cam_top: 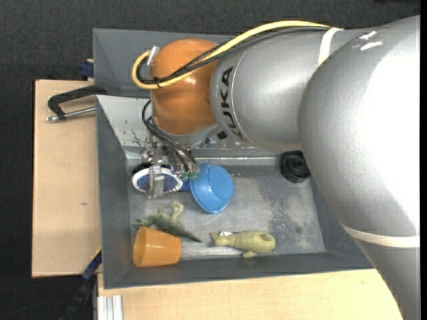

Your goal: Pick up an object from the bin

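Closest to the lens, the silver arm (320, 99) with its orange wrist cover (180, 85) reaches across the grey bin (110, 199) from the right. At the left of the floor, by the near wall, an orange cup (157, 247) lies on its side. Above it, toward the back left corner, the gripper (159, 179) sits low over a blue-and-white disc (142, 181); whether it is apart or together cannot be told. A green dinosaur toy (170, 222) lies between disc and cup. Just right of the gripper rests a blue bowl (213, 189), then a yellow-green animal toy (247, 241), then a black round thing (295, 167).
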Motion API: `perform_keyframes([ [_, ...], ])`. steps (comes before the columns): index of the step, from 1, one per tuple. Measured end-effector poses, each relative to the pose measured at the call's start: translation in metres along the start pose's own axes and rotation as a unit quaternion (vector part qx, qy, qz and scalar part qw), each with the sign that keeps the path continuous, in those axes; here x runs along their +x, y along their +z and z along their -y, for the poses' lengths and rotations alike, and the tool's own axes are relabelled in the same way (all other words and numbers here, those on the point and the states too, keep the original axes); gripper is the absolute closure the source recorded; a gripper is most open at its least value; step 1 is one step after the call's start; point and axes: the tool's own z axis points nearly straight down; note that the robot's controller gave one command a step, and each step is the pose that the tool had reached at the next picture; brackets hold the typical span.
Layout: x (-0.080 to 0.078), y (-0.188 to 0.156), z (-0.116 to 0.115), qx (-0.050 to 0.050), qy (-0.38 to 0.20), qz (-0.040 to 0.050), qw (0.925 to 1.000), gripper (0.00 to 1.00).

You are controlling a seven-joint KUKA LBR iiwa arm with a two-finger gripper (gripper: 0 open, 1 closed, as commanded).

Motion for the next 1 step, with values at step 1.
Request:
perform_keyframes([
  [1,-0.0028,-0.0566,-0.001,0.0,0.0,0.0022,1.0,1.0],
])
